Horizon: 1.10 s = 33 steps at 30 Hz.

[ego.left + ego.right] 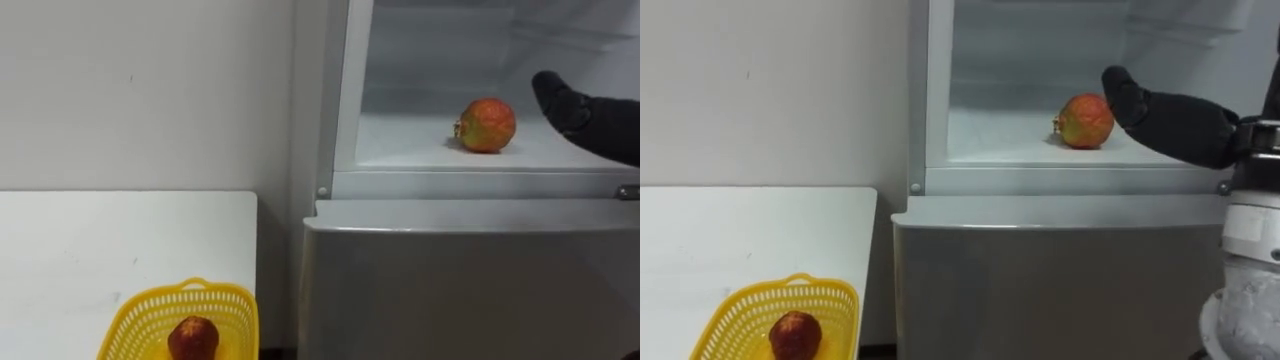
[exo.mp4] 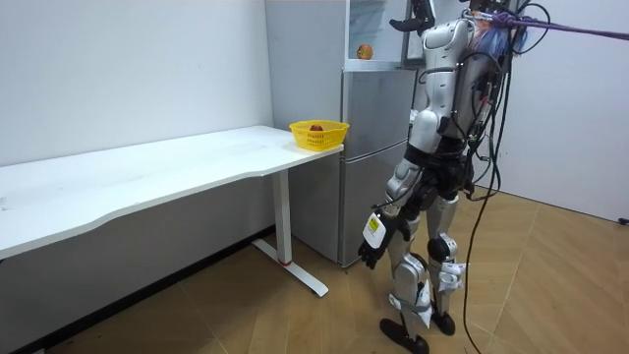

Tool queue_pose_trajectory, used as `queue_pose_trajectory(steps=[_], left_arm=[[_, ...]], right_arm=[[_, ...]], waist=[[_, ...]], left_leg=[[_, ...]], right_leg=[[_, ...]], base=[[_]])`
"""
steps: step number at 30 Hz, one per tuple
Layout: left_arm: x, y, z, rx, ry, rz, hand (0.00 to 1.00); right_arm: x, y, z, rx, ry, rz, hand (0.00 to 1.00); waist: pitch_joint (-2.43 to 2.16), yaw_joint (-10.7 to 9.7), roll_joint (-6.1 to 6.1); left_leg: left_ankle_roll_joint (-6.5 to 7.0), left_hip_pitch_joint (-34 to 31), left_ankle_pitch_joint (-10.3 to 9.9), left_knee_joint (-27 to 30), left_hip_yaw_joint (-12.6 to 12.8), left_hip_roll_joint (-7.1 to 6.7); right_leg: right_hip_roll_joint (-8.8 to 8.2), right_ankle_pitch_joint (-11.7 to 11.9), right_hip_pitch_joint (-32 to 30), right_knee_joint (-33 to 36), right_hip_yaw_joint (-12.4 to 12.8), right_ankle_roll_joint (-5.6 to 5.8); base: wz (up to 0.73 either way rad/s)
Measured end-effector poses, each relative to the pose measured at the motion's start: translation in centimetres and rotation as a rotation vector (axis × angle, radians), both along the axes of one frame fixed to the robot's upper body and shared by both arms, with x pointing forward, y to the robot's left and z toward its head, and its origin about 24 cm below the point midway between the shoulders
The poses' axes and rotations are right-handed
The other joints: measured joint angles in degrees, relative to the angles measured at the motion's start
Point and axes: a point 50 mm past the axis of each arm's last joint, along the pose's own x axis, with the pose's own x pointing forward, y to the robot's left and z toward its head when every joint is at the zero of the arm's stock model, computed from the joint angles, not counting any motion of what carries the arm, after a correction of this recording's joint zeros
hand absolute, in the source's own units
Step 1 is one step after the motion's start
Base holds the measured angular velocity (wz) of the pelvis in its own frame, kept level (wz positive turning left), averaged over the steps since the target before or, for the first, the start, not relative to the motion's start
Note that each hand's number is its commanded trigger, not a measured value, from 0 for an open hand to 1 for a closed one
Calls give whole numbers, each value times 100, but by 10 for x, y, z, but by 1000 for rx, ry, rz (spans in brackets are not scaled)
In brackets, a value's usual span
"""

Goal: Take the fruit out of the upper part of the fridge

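Pomegranate: lying on the white shelf of the open upper fridge, ungrasped. Right hand: still in front of the fridge opening, seemingly not touching, fingers looking fairly straight, holding nothing. Left hand: hanging by the thigh, open. Yellow basket on white table: holding a red fruit.

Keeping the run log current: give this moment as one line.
phase: reach | right hand open in front of upper fridge, short of fruit, no grasp | left hand at side | yellow basket on table holds red fruit
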Motion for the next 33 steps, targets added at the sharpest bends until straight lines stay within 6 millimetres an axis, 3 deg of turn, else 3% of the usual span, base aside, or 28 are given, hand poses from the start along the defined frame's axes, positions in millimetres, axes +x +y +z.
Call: queue_pose_trajectory(steps=[8,15,22,33], left_arm=[[6,7,3,-22,-4,-21,0],[12,15,7,-6,-29,-34,0],[11,18,8,7,-15,-31,0],[5,20,8,14,-2,-27,0]], right_arm=[[9,-8,-1,-56,77,2,0],[37,-21,5,13,185,45,0],[57,-27,-14,65,348,79,0],[75,-42,-22,206,414,101,0]], waist=[[14,19,-51],[37,46,-141],[27,87,-281],[38,89,-236]], left_leg=[[-1,-131,1,24,-10,0],[0,-144,2,52,-18,-3],[0,-130,1,89,-25,-6],[-1,-126,1,78,-33,-1]], right_leg=[[2,0,-122,7,-4,-1],[0,0,-135,12,-6,0],[-6,1,-120,2,-35,0],[2,5,-76,9,-31,-8]], base=[[0],[0],[0],[0]])
